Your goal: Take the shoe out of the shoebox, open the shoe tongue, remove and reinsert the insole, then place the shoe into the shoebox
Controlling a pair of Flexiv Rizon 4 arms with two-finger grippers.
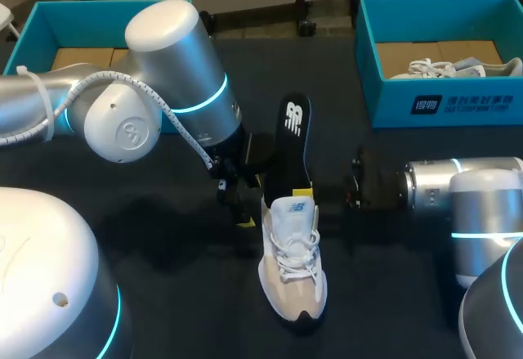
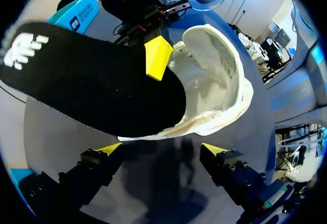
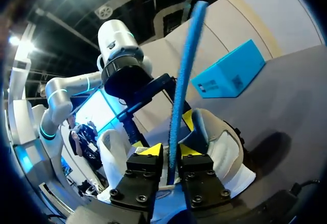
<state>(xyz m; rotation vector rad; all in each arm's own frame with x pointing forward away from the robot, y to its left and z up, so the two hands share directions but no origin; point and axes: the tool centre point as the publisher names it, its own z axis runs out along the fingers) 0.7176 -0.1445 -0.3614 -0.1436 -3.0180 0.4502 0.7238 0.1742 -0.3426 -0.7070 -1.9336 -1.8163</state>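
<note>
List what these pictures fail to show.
Head view: the insole's lower end is hidden behind the shoe's tongue, so its depth inside is unclear.
Head view: the left arm covers much of the left shoebox.
Right wrist view: the right gripper holds the insole edge-on; its faces are hidden.
Left wrist view: the insole blocks much of the shoe.

A white logo marks the insole [image 1: 295, 148] and a blue one the shoe tongue [image 1: 292, 208] — the right shoebox [image 1: 386, 104] front bears white print, illegibly small.

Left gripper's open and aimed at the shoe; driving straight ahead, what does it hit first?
Most likely the heel rim of the shoe, where the black insole, held by the right gripper, sticks out; depth is unclear.
</note>
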